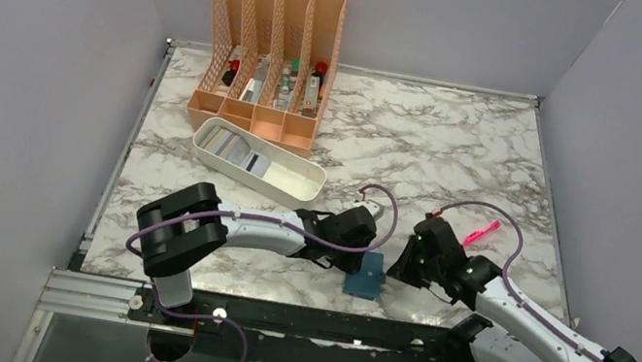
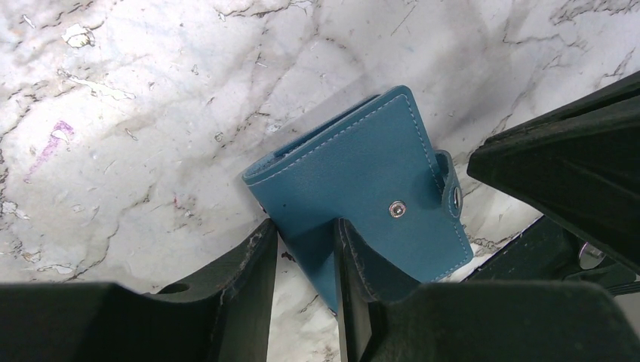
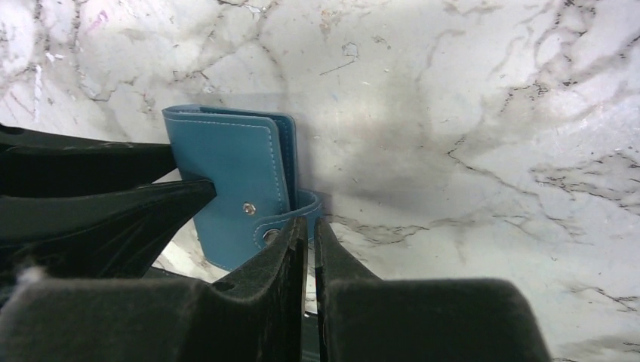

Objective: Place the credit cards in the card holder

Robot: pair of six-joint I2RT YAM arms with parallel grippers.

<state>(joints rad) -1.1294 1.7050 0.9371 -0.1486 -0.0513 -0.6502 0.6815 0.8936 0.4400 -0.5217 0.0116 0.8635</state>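
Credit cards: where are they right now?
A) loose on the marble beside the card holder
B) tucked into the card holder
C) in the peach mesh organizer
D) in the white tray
D: in the top view the credit cards lie inside the white tray, while the card holder sits folded well in front of it with no card in or beside it.

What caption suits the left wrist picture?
Left jaws straddle one edge of the folded teal card holder on the marble table.
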